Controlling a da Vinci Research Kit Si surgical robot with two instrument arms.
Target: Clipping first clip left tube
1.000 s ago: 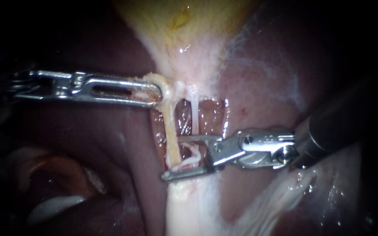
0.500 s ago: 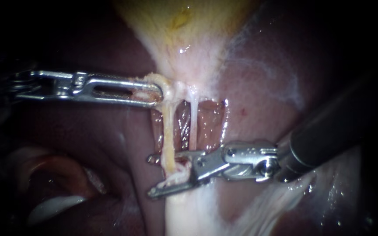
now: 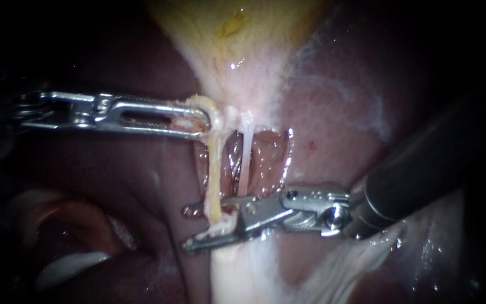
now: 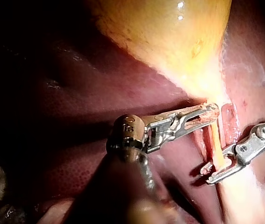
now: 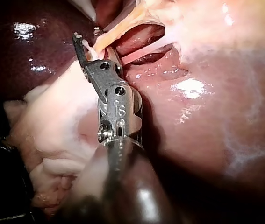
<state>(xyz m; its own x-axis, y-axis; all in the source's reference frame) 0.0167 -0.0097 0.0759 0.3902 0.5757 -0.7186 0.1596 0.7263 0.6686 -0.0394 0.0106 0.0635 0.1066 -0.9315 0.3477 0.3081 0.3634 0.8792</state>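
My left instrument (image 3: 202,119) comes in from the left, its jaws shut on pale tissue at the neck of the yellow gallbladder (image 3: 237,39). From there two thin tubes run down over the liver: the left tube (image 3: 214,174), yellowish, and the right tube (image 3: 244,160), whiter. My right instrument (image 3: 187,228) reaches in from the right. Its jaws are open, with the lower end of the left tube between them. In the left wrist view the left instrument (image 4: 208,112) holds above the tube (image 4: 216,147), and the right instrument (image 4: 211,171) straddles it. The right wrist view shows its jaws (image 5: 87,36) around the tube (image 5: 111,35).
Dark red liver (image 3: 113,169) surrounds the site. An opened pink window (image 3: 268,155) lies behind the tubes. White fatty tissue (image 3: 243,270) spreads below the right instrument's jaws, and a pale fold (image 3: 68,267) lies at the lower left.
My right instrument has moved left and slightly down, so its open jaws now reach past the left tube. The left tube hangs straighter. The left instrument has held still.
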